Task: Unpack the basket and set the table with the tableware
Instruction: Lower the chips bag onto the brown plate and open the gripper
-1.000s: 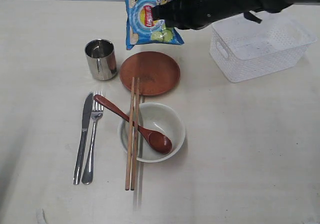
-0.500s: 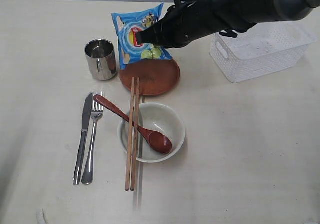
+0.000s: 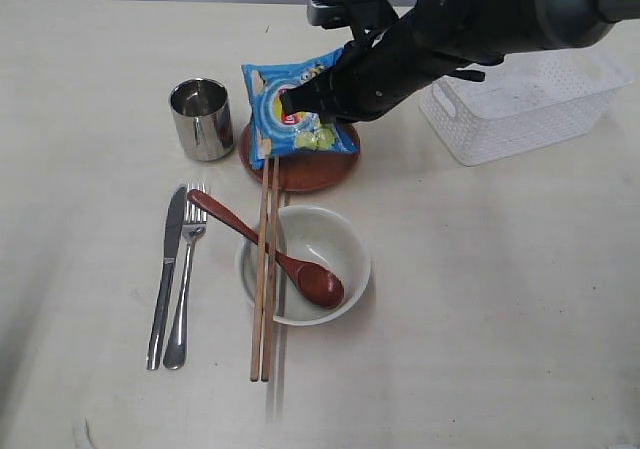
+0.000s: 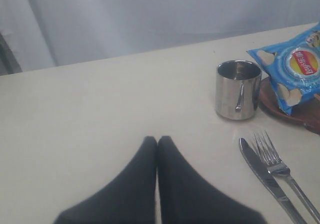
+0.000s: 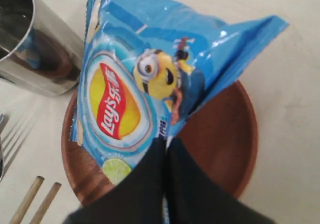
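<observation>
One Lay's Minion bag (image 5: 125,84), pinched by right claw (image 5: 166,143), left claw (image 4: 157,141) pressed together

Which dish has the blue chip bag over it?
The brown plate beside the steel cup; the chip bag hangs right over it. The white bowl only has the spoon and chopsticks across it.
</observation>
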